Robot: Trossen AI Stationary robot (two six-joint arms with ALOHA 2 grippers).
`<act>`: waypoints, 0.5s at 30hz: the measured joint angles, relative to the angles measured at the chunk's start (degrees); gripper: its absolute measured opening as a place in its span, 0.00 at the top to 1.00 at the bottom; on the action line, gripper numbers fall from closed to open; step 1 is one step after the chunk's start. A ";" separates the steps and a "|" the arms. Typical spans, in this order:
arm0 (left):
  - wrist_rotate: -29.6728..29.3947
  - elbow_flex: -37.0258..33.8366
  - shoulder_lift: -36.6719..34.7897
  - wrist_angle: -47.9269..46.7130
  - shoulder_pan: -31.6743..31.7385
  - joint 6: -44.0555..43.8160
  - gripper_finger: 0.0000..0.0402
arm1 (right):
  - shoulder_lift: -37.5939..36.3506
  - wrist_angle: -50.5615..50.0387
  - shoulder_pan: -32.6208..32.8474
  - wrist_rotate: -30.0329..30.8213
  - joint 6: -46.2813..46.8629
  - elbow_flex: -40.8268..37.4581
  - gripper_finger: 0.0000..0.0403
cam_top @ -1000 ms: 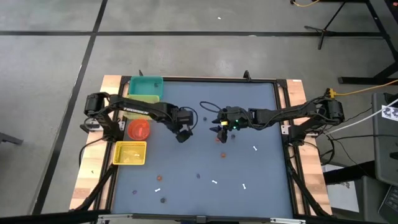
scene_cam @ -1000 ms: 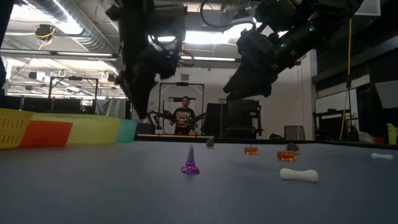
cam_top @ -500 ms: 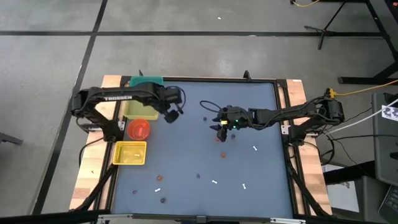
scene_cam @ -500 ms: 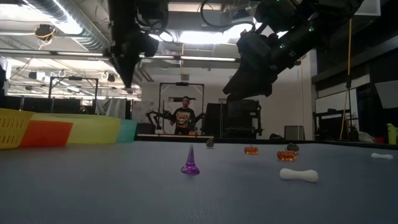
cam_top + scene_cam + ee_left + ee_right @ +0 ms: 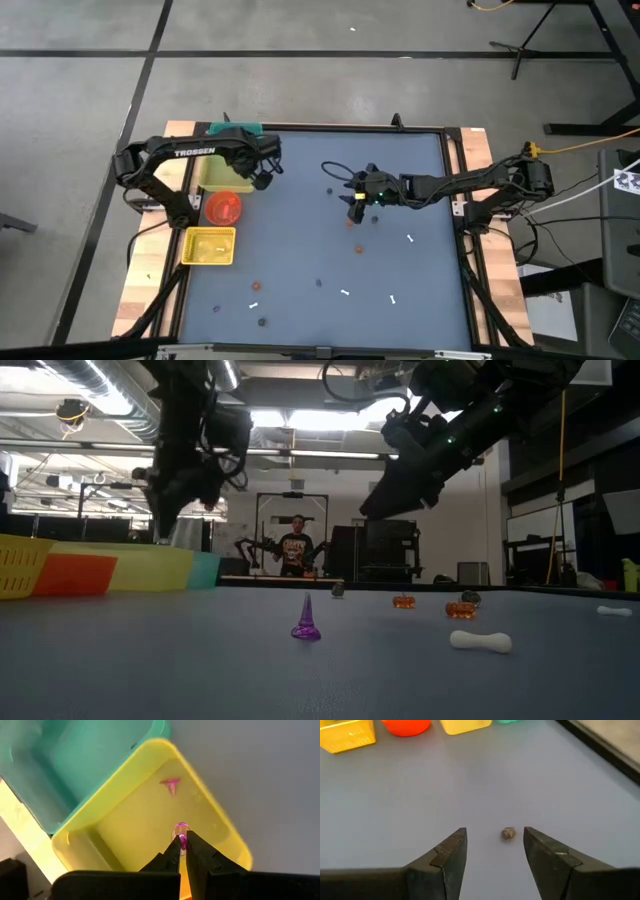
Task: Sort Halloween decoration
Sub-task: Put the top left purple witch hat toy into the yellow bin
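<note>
My left gripper (image 5: 183, 843) hovers over the pale yellow bin (image 5: 125, 820) at the table's left, shut on a tiny purple trinket (image 5: 181, 829). Another purple trinket (image 5: 171, 784) lies on that bin's floor. My right gripper (image 5: 495, 832) is open near the table's middle, above the surface, with a small dark trinket (image 5: 508, 834) lying on the table beyond its fingers. More decorations lie scattered on the table: a purple cone (image 5: 306, 620), orange pumpkins (image 5: 403, 601), and white sticks (image 5: 409, 238). My left gripper pinches the purple trinket (image 5: 181, 831) between its two fingertips, coming from above. The trinket is lifted clear and sits over the yellow bin's inside.
A teal bin (image 5: 235, 132) stands at the far left corner, beside the pale yellow bin (image 5: 222, 172). A red bowl (image 5: 223, 207) and a yellow basket (image 5: 210, 245) follow toward the near side. Open blue table lies between the arms. A person stands in the room behind.
My left gripper has risen from the table's middle and travelled toward the left and far edge, ending over the pale yellow bin.
</note>
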 joint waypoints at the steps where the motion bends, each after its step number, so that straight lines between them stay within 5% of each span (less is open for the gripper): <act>1: 0.04 -0.85 0.02 0.19 0.19 -0.03 1.00 | 0.00 0.03 0.01 0.62 -0.40 -0.01 0.52; 10: 0.07 -6.90 0.04 4.96 1.09 -1.75 1.00 | 0.00 0.22 0.01 3.40 -1.65 -0.02 0.52; 15: 0.17 -8.62 0.04 5.03 1.17 -1.77 0.91 | 0.00 0.57 0.00 3.40 -1.67 -0.02 0.52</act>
